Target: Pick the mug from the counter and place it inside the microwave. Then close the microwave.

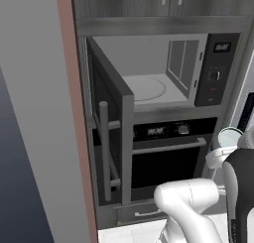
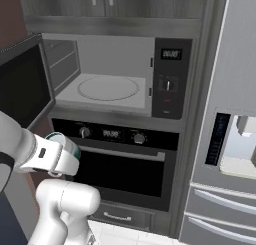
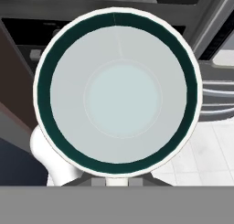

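While the door hangs open: the microwave (image 2: 112, 76) shows a pale interior and a round turntable (image 2: 108, 88), with nothing resting on the plate.
Door: the dark glass microwave door (image 1: 110, 138) swings out to the left, its vertical bar handle (image 1: 104, 150) facing the camera in the left base view; the right base view crops it at the left edge.
Mug: the mug (image 3: 118, 91) is held up in the air in front of the oven (image 2: 125, 164), below the microwave's opening and outside it; the hand view looks straight down into its mouth, taking in the teal rim band and pale bottom.
Handle: a short white piece at the mug's bottom centre in the hand view, between the gripper's fingers.
Gripper: the gripper (image 3: 118, 181) is clamped on the mug, its fingertips almost wholly hidden beneath the rim.
Side views: part of the mug's mouth and side peeks past the white wrist.
Right edge: a refrigerator (image 2: 230, 139) with a dispenser recess, partly cropped.
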